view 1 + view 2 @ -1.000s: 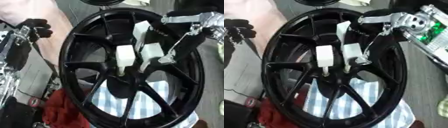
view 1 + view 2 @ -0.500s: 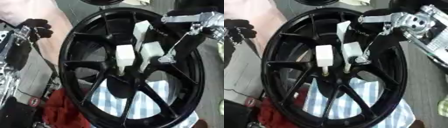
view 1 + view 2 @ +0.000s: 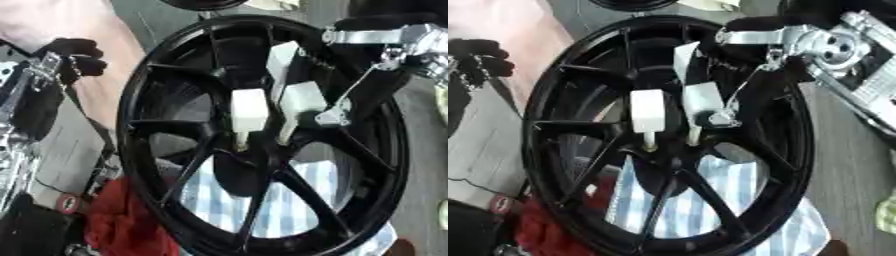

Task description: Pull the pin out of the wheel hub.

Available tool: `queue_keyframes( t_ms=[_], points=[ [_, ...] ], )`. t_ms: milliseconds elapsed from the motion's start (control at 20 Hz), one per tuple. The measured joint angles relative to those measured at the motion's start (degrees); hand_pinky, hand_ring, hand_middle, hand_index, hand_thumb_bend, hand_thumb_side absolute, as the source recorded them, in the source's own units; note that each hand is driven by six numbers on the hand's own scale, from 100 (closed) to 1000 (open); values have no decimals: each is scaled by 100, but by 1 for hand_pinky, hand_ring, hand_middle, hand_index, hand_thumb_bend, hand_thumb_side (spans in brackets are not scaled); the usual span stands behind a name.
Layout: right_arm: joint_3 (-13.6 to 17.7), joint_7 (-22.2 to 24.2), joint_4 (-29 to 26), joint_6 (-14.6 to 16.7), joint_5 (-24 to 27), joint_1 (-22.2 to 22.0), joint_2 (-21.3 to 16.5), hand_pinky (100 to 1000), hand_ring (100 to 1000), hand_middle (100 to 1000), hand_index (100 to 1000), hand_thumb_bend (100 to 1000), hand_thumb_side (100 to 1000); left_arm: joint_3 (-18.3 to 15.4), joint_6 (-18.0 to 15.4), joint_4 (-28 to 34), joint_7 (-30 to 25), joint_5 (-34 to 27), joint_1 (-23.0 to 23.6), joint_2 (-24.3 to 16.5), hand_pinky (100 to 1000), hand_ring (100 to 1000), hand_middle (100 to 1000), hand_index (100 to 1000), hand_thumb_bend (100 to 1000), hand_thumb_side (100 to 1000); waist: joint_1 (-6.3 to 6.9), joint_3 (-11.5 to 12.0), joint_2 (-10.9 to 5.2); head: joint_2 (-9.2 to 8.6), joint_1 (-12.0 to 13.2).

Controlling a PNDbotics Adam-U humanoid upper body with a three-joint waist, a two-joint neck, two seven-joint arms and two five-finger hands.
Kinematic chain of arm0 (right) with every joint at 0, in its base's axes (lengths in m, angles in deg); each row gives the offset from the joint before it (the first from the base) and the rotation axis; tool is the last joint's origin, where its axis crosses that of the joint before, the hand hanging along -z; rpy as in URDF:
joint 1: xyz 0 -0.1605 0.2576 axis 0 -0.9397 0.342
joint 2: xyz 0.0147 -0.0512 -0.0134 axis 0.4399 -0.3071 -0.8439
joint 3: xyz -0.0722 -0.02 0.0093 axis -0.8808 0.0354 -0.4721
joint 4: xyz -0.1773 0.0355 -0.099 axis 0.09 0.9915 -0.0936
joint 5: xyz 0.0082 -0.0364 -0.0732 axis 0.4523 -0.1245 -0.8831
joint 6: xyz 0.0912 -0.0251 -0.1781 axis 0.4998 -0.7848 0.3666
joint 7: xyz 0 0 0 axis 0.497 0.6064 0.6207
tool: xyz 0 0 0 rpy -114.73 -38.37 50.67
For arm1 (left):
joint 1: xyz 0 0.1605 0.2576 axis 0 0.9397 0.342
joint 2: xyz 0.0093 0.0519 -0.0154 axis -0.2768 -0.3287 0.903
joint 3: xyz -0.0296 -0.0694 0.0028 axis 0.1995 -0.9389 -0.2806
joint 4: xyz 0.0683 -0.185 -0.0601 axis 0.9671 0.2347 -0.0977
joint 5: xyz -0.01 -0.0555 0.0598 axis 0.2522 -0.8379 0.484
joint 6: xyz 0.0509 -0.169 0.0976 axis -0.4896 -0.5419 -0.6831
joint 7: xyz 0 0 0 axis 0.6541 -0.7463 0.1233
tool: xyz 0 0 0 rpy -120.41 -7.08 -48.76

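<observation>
A black spoked wheel hub [image 3: 157, 90] fills the middle of both views, lying on cloths. Three white block-headed pins stand near its centre. The left pin [image 3: 248, 112] has its thin stem down in the hub. My right hand [image 3: 750, 37] reaches in from the upper right, and a silver fingertip [image 3: 333, 117] presses the side of the right pin [image 3: 303, 101], pinching it. The third pin [image 3: 281, 59] rises behind that pin. My left hand [image 3: 75, 52] hangs outside the rim at the far left, black fingers curled on nothing.
A blue-and-white checked cloth [image 3: 297, 215] and a red cloth [image 3: 122, 220] lie under the wheel. My right arm's silver joint and board [image 3: 850, 55] crowd the upper right. Another dark round object [image 3: 627, 4] sits at the top edge. Grey floor runs down the right.
</observation>
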Motion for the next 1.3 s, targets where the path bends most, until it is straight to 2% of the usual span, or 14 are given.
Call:
queue_keyframes(
  t_ms=[250, 550, 850, 900, 950, 1300],
  points=[
    [14, -69, -2, 85, -30, 59, -8, 525, 447, 427, 498, 354, 100, 0, -2, 0, -10, 0, 0, 0, 758, 701, 661, 767, 100, 834, 12, -29, -45, 3, 5],
    [15, -117, -2, 29, 13, 150, -29, 524, 445, 426, 497, 357, 100, 0, -10, 0, -50, -2, 1, 0, 759, 705, 666, 768, 100, 833, 6, -57, -132, 6, 29],
    [34, -201, -1, -48, 175, 201, -110, 527, 445, 426, 498, 357, 100, 0, -8, 0, -78, -3, 3, 0, 759, 707, 668, 769, 100, 830, -20, -64, -192, 18, 33],
    [39, -227, -1, -57, 205, 202, -128, 528, 445, 426, 498, 334, 100, -1, -9, 0, -82, -3, 5, 0, 759, 707, 668, 769, 100, 837, -22, -67, -205, 20, 33],
    [49, -254, -1, -57, 233, 202, -148, 529, 445, 426, 498, 356, 100, -1, -8, 0, -87, -4, 5, 0, 759, 707, 668, 769, 100, 829, -25, -67, -216, 22, 33],
    [203, -518, -28, 18, 530, 130, -374, 536, 446, 428, 502, 350, 100, -3, -1, 0, -104, -12, 7, 0, 759, 709, 670, 769, 100, 826, -50, -69, -276, 101, 25]
  ],
)
